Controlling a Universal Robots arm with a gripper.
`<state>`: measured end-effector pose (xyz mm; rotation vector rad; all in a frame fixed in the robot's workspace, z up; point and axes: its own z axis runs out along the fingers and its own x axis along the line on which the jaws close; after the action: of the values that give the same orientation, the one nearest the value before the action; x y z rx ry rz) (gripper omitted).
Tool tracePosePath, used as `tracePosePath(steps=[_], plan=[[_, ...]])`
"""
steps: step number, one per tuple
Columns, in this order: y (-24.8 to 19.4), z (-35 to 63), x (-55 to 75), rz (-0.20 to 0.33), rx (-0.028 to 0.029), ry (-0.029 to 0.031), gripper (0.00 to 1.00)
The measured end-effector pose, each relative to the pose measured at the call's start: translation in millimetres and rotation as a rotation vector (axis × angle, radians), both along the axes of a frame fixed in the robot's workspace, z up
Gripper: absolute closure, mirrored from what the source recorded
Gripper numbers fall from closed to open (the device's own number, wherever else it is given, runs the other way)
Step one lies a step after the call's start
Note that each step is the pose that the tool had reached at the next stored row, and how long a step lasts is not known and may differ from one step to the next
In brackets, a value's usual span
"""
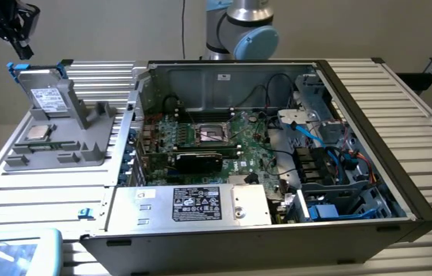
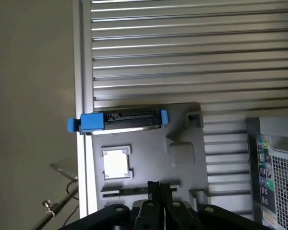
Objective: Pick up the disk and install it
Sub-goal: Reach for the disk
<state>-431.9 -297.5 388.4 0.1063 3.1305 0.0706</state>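
The disk (image 1: 47,96), upright in its grey holder (image 1: 62,152) at the exterior view's left beside the open computer case (image 1: 224,77), awaits pickup; my gripper (image 2: 158,184) hangs above, jaws closed on nothing.

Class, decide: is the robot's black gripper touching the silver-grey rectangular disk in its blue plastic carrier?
Apart. The exterior view shows the gripper above the disk, with a visible gap between them.

Flat rectangular silver-grey disk (image 1: 47,98), white label, framed by a bright blue plastic carrier with end tabs. Stands on edge, leaning slightly back, in a grey plastic holder (image 1: 74,150) at the exterior view's left.
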Motion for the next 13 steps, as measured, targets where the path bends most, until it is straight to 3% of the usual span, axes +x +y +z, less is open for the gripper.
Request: tracePosePath(steps=[8,13], plan=[[9.0,0.0,-3.2,0.040,0.0000,0.0000,0.89],[19.2,-0.4,-13.2,0.044,0.0000,0.0001,0.89]])
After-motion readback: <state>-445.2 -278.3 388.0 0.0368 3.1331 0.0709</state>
